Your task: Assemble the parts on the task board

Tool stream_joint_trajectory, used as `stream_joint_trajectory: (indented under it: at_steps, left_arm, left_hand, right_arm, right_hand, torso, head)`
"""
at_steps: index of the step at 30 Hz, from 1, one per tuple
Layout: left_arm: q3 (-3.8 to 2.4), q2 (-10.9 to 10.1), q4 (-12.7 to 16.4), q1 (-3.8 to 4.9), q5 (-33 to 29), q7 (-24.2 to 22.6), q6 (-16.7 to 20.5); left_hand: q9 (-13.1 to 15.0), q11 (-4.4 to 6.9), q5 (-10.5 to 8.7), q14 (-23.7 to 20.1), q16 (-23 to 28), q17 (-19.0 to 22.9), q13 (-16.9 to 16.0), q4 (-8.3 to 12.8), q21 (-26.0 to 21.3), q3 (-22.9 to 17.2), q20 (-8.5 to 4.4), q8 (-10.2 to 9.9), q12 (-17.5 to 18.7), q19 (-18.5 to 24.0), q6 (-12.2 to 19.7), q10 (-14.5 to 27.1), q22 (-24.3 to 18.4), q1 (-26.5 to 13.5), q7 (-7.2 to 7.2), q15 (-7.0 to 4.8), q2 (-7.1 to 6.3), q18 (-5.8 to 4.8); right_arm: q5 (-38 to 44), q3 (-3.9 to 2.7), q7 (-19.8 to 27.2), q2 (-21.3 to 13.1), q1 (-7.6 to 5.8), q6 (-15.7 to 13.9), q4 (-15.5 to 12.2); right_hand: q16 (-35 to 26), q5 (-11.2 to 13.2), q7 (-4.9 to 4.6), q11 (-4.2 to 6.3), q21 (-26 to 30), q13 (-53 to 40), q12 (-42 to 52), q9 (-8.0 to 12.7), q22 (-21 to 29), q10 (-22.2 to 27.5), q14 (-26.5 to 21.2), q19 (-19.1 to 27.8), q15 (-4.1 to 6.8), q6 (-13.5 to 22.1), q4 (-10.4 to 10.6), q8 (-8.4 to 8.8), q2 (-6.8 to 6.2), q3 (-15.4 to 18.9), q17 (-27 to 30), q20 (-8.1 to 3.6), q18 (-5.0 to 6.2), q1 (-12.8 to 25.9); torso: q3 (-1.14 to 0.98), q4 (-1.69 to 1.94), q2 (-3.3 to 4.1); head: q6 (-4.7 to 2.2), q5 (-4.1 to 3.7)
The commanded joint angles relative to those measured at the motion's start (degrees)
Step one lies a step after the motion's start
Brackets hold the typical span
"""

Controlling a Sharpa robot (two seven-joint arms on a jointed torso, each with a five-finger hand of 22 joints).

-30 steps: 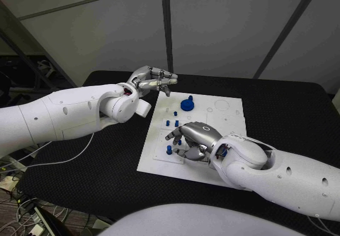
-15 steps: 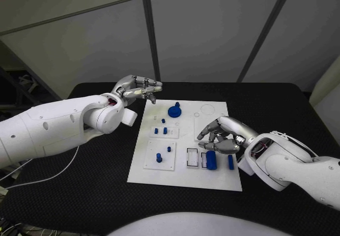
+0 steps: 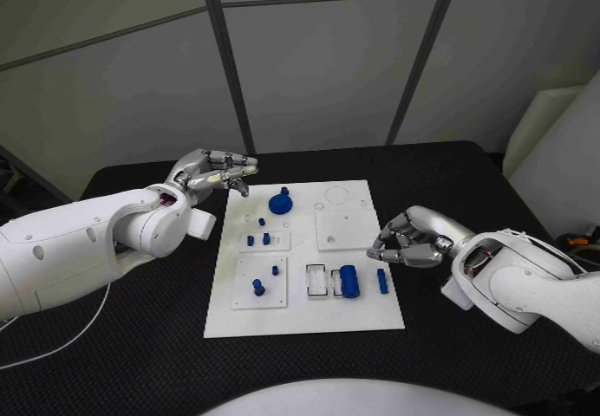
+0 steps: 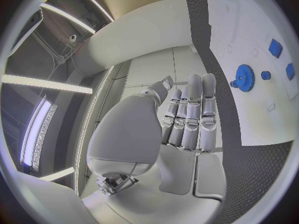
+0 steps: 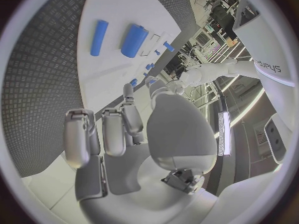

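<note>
Here both hands, left hand (image 3: 215, 171) and right hand (image 3: 413, 239), hover empty, fingers loosely curled, flanking the task board (image 3: 306, 303).

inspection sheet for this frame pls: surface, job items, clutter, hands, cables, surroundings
Surface: black table, textured mat.
Job's things: white task board mid-table; blue gear near its far edge, blue cylinder and slim blue bar near its right side, small blue pegs on the left.
Clutter: nothing seen.
Hands: left hand off the board's far-left corner, holding nothing; right hand at the board's right edge, fingers curled, nothing seen in them.
Cables: thin white cable on the table by the left arm.
Surroundings: grey wall panels.
</note>
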State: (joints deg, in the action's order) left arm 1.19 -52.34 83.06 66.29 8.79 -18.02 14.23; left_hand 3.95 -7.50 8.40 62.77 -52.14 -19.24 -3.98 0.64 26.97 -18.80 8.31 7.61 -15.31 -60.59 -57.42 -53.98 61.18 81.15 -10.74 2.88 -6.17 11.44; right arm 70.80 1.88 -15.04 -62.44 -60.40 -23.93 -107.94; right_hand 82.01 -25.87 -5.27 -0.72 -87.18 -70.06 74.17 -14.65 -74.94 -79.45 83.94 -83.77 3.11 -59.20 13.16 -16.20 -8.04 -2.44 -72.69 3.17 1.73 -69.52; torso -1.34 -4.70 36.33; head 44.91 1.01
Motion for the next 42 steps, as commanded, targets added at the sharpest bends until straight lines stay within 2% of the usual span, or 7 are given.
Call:
stream_joint_trajectory:
  at_steps: [1,4,10,18,26,35,42]
  left_arm:
    - [-0.04,0.04,0.12,-0.05,-0.65,-1.37,0.00]
    - [-0.04,0.12,0.12,-0.10,-0.67,-1.37,-0.03]
    - [-0.04,0.17,0.19,-0.14,-0.68,-1.36,-0.09]
    - [-0.05,0.10,0.24,-0.15,-0.69,-1.36,-0.09]
    - [-0.05,0.16,0.26,-0.15,-0.69,-1.35,-0.15]
    - [-0.05,0.25,0.25,-0.15,-0.69,-1.29,-0.14]
    - [-0.05,0.22,0.31,-0.15,-0.69,-1.27,-0.12]
  left_hand:
    - [0.03,-0.08,-0.07,-0.43,0.38,0.06,-0.10,-0.15,-0.29,0.33,0.08,0.34,-0.30,-0.14,0.07,0.34,-0.05,0.28,0.13,0.00,0.26,-1.04]
    - [0.03,-0.08,-0.07,-0.43,0.38,0.06,-0.10,-0.15,-0.29,0.33,0.08,0.34,-0.30,-0.14,0.07,0.34,-0.05,0.28,0.13,0.00,0.26,-1.04]
    - [0.03,-0.08,-0.07,-0.43,0.38,0.06,-0.10,-0.15,-0.29,0.33,0.08,0.34,-0.30,-0.14,0.07,0.34,-0.05,0.28,0.13,0.00,0.26,-1.04]
    - [0.03,-0.08,-0.07,-0.43,0.38,0.06,-0.10,-0.15,-0.29,0.33,0.08,0.34,-0.30,-0.14,0.07,0.34,-0.05,0.28,0.13,0.00,0.26,-1.04]
    - [0.03,-0.08,-0.07,-0.43,0.38,0.06,-0.10,-0.15,-0.29,0.33,0.08,0.34,-0.30,-0.14,0.07,0.34,-0.05,0.28,0.13,0.00,0.26,-1.04]
    - [0.03,-0.08,-0.07,-0.43,0.38,0.06,-0.10,-0.15,-0.29,0.33,0.08,0.34,-0.30,-0.14,0.07,0.34,-0.05,0.28,0.13,0.00,0.26,-1.04]
    - [0.03,-0.08,-0.07,-0.43,0.38,0.06,-0.10,-0.15,-0.29,0.33,0.08,0.34,-0.30,-0.14,0.07,0.34,-0.05,0.28,0.13,0.00,0.26,-1.04]
  right_arm:
    - [5.42,0.08,-6.78,-0.04,0.34,0.10,-1.02]
    - [6.43,0.16,-8.47,0.66,0.81,0.69,-1.09]
    - [7.24,0.26,-11.45,2.85,2.64,2.19,-0.52]
    - [7.45,0.30,-12.72,4.94,4.46,3.05,0.41]
    - [7.30,0.30,-13.37,7.05,5.00,2.89,1.68]
    - [6.53,0.32,-13.59,8.74,5.30,4.78,2.89]
    - [6.53,0.34,-14.15,9.80,5.53,6.23,3.50]
  right_hand:
    - [0.75,-0.38,0.02,-0.04,-0.62,-1.37,0.85,-0.93,-13.10,-0.53,3.47,-4.29,-0.03,0.79,2.34,-0.57,-0.15,2.59,-1.37,0.24,-1.00,1.02]
    - [0.92,0.18,-0.04,-0.13,-0.68,-1.64,0.81,-1.50,-13.16,-0.40,3.45,-4.32,-0.10,1.30,3.42,-0.80,-0.27,4.31,-1.64,0.28,-1.01,1.08]
    - [1.04,1.55,-0.23,-0.32,-0.59,-1.83,0.43,-2.41,-13.11,-0.07,3.38,-4.23,-0.28,2.23,3.67,-1.11,0.34,7.47,-1.83,0.45,-0.98,2.41]
    - [1.41,2.99,-0.32,-0.42,-0.76,-2.25,0.44,-2.97,-13.27,-0.10,3.49,-4.37,-0.38,2.71,3.69,-1.30,0.94,9.01,-2.61,0.56,-1.04,3.07]
    - [1.50,3.11,-0.34,-0.45,-0.77,-2.28,0.39,-3.08,-13.28,-0.08,3.52,-4.38,-0.40,2.82,3.70,-1.33,1.08,9.28,-2.79,0.58,-1.04,3.24]
    - [1.58,3.12,-0.43,-0.52,-0.74,-2.44,0.33,-3.36,-13.27,-0.05,3.53,-4.35,-0.47,3.15,3.72,-1.38,1.72,9.90,-2.95,0.64,-1.03,4.11]
    - [1.67,3.14,-0.47,-0.56,-0.72,-2.47,0.26,-3.49,-13.25,0.02,3.55,-4.33,-0.51,3.33,3.58,-1.40,1.90,9.96,-3.13,0.68,-1.03,3.73]
  torso:
    - [0.10,-0.21,-0.17]
    - [0.13,-0.14,-0.08]
    - [0.21,0.07,-0.04]
    - [0.16,-0.12,0.03]
    - [0.12,-0.05,0.05]
    - [0.16,-0.16,0.09]
    - [0.17,-0.05,0.06]
  head:
    - [0.24,-0.28]
    - [0.31,-0.39]
    - [0.56,-0.33]
    - [0.75,-0.03]
    - [0.80,0.03]
    - [0.99,0.24]
    - [1.14,0.49]
